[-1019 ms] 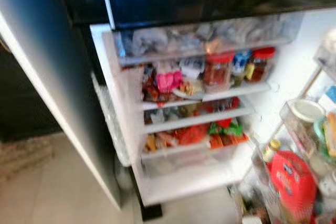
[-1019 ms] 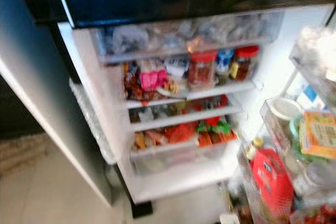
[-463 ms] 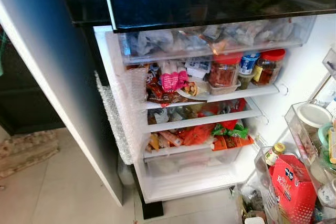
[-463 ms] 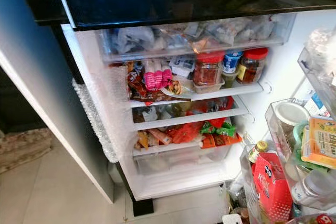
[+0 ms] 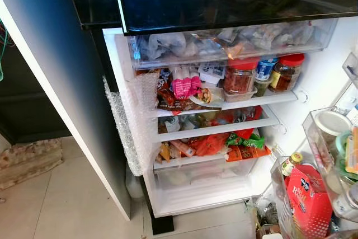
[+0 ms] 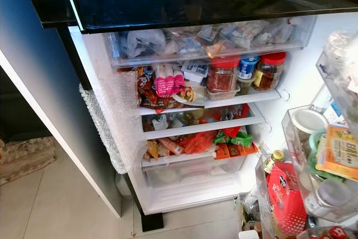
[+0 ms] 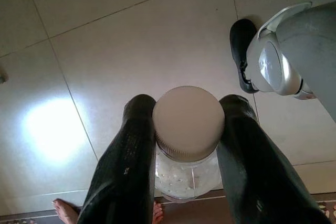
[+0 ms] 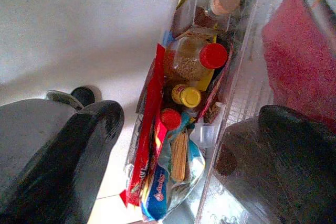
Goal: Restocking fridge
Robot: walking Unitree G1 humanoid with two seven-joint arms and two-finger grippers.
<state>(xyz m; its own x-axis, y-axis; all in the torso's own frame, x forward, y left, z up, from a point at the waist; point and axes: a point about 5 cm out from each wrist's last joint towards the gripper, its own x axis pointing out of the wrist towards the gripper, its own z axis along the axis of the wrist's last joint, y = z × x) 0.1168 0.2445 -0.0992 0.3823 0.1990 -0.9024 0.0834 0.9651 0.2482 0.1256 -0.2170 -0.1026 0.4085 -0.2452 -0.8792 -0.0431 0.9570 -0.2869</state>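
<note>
The fridge [image 5: 134, 110] stands open before me, its shelves packed with red-lidded jars [image 5: 239, 76], a pink packet [image 5: 184, 85] and orange and green packets [image 5: 224, 141]. Its bottom drawer [image 5: 201, 178] looks nearly bare. In the left wrist view my left gripper [image 7: 187, 103] is shut on a clear jar [image 7: 188, 124] with a pale lid, held above the tiled floor. In the right wrist view my right gripper [image 8: 189, 116] is open, its black fingers [image 8: 79, 156] spread over a door bin [image 8: 239, 98] of red-capped and yellow-capped bottles and packets.
The door bins [image 5: 324, 155] on the right hold a red box [image 5: 310, 200] and a small bottle [image 5: 291, 163]. The dark panel [image 5: 61, 82] stands at the left, with bubble wrap [image 5: 120, 127] along an edge. A mat [image 5: 28, 163] lies on the floor. A person's toes [image 7: 65, 211] are near.
The head views have sharpened from blur and shifted slightly as the camera moved. Nothing in the fridge has moved.
</note>
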